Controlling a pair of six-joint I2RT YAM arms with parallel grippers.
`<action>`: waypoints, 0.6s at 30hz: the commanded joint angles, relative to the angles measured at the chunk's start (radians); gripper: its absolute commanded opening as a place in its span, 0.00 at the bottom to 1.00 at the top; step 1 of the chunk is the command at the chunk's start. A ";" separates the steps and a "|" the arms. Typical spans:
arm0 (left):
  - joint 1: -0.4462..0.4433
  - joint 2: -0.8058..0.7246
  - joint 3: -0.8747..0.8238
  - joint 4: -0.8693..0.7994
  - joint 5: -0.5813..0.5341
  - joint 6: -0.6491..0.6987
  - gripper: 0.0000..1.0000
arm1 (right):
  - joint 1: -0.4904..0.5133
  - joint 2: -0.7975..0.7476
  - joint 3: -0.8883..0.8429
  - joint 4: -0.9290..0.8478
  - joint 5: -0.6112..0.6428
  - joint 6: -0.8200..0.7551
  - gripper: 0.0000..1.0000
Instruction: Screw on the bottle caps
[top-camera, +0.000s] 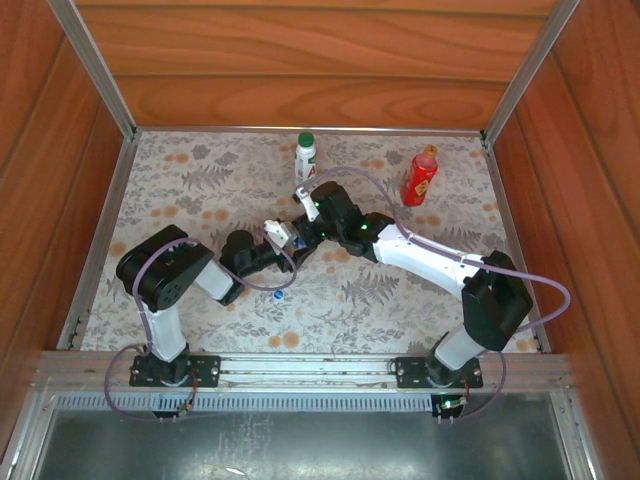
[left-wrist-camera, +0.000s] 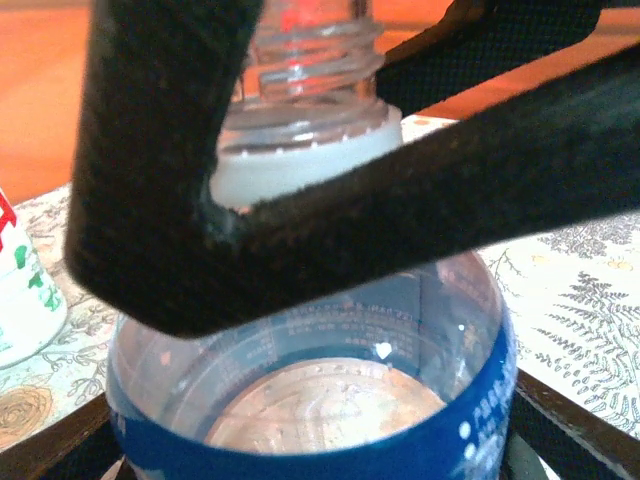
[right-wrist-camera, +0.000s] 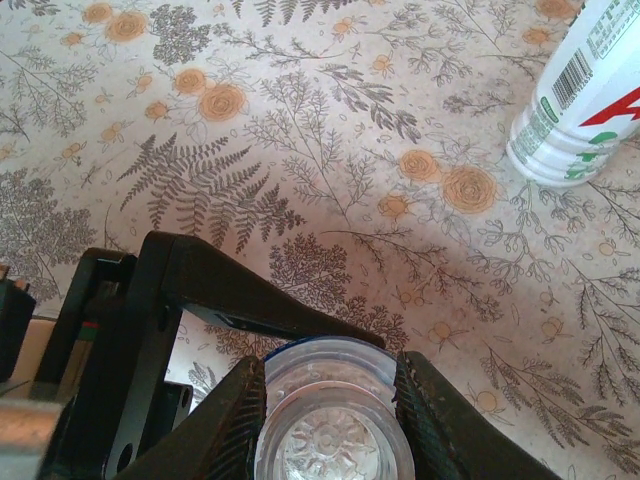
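Right pincer: clamped on the clear bottle, one finger pressed to each side.
Left pincer: jaws flank the same bottle's body; gripping or not, cannot tell.
Between the pincers: neck bare, threads showing, no cap on.
Just short of the left pincer, bases' side: blue cap loose on the tabletop.
Beyond the right pincer: white bottle, green cap on.
Farther right of it: red bottle, orange cap seemingly on.
Score: two look done, one to go. Blue cap wants fetching and threading.
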 joint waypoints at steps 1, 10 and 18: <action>0.009 0.019 0.015 0.039 0.032 -0.022 0.71 | 0.004 0.014 -0.010 0.005 -0.010 0.015 0.33; 0.009 0.035 0.027 0.039 0.066 -0.036 0.61 | 0.004 0.031 0.012 -0.046 -0.008 -0.014 0.35; 0.023 0.018 0.005 0.038 0.054 -0.031 0.61 | 0.003 -0.088 -0.050 0.006 0.041 0.012 0.66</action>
